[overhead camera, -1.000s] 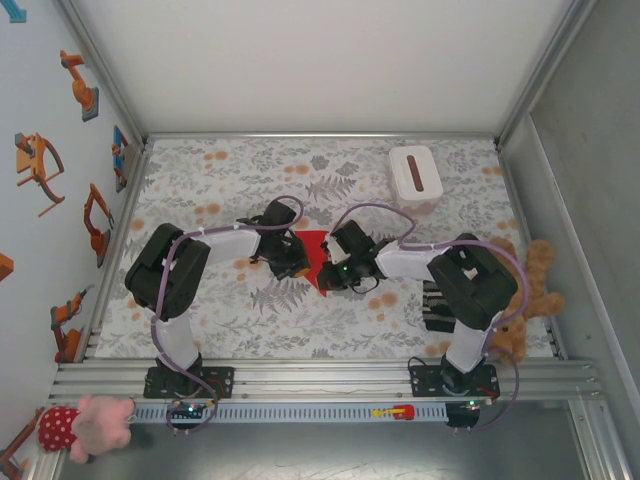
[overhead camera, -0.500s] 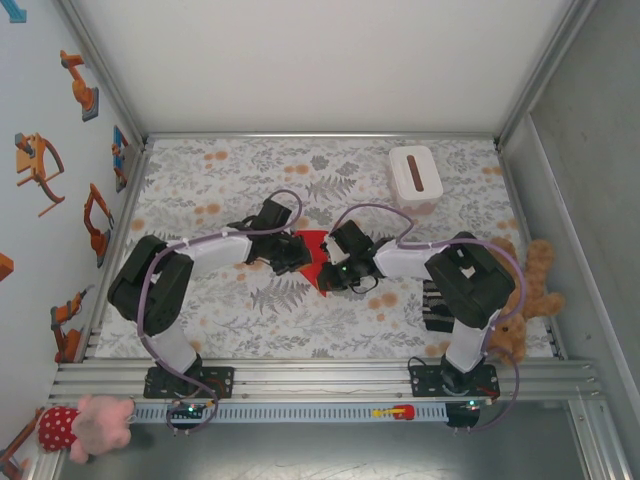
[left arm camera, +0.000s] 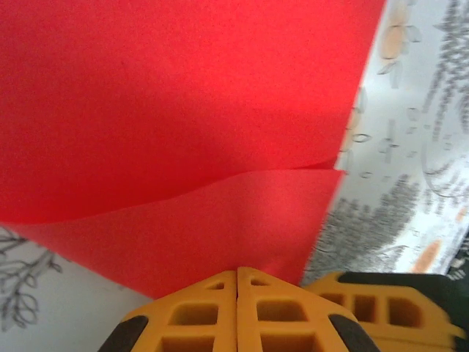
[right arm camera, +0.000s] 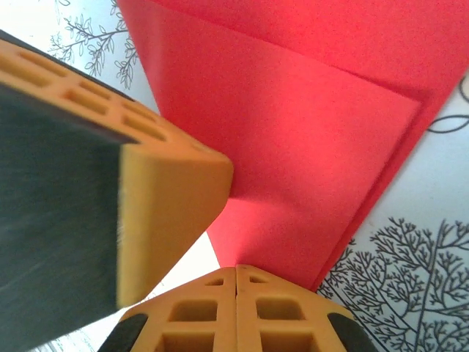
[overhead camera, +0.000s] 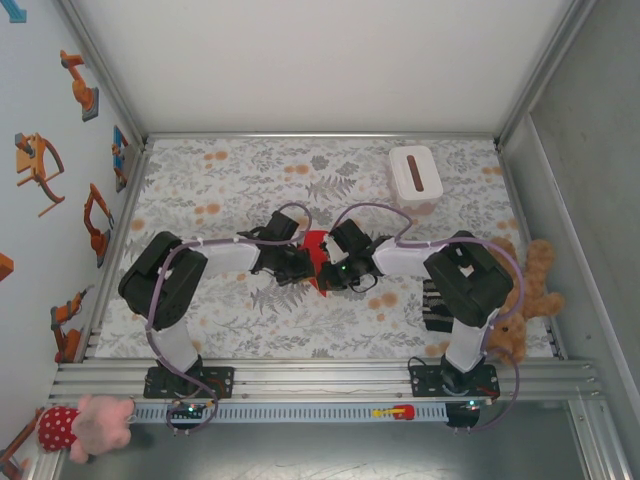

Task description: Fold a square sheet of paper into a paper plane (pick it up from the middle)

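Note:
The square sheet of paper [overhead camera: 316,243] is bright red and lies folded on the flowered table between my two grippers. My left gripper [overhead camera: 304,266] is shut, with its tips resting on the near edge of a folded flap of the paper [left arm camera: 183,110]. Its fingertips [left arm camera: 220,290] meet with nothing visible between them. My right gripper [overhead camera: 328,276] is also shut, tips down at the paper's near corner [right arm camera: 308,147]. In the right wrist view the left gripper's orange finger [right arm camera: 157,205] stands close on the left, over the paper's edge. The right gripper's fingers [left arm camera: 388,308] show beside the left one's.
A white box [overhead camera: 415,175] with a dark slot stands at the back right. A brown teddy bear [overhead camera: 528,290] and a dark block [overhead camera: 434,305] lie at the right edge. A pink plush [overhead camera: 95,420] sits off the table, front left.
My left gripper has turned a little but hardly shifted over the paper, covering more of the red. The right gripper has barely moved.

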`<action>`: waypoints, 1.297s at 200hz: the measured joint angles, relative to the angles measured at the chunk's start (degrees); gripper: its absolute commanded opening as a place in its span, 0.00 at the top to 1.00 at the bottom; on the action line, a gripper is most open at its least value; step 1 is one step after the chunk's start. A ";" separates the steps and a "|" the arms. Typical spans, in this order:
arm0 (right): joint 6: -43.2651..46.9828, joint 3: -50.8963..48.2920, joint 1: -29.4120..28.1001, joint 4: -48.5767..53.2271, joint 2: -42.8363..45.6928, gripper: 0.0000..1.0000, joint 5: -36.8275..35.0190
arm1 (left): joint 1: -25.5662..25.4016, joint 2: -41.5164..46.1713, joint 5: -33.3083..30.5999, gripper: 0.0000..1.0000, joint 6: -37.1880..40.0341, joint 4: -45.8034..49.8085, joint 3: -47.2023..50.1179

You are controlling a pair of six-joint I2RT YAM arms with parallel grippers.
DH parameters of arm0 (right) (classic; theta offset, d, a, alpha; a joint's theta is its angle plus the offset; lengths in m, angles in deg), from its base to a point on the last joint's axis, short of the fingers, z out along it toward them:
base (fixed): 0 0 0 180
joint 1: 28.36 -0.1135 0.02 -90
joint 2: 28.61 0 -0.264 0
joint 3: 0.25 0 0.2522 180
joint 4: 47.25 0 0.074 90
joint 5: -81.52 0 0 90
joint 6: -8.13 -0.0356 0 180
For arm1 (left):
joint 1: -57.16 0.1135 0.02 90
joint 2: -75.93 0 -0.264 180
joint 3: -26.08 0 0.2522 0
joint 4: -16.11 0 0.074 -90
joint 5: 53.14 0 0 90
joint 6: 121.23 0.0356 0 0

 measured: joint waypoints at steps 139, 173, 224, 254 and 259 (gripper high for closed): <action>0.68 1.84 -0.07 3.06 -0.87 1.00 -1.14 | 11.65 -4.70 9.53 0.91 9.99 5.64 -4.37; 1.16 2.29 -0.07 1.81 -1.07 1.00 -3.10 | 15.08 -5.79 11.19 0.91 11.72 8.28 -6.01; 3.10 2.82 -0.28 2.91 -0.98 1.00 -3.78 | 19.30 -6.38 5.46 0.90 13.75 11.54 -9.77; 3.72 3.17 -0.26 4.55 -0.50 1.00 -3.82 | 20.31 -4.68 2.25 0.86 13.92 11.58 -9.60; 3.74 3.19 -0.26 5.05 -0.37 1.00 -3.82 | 20.39 -3.85 1.84 0.86 13.68 11.26 -9.20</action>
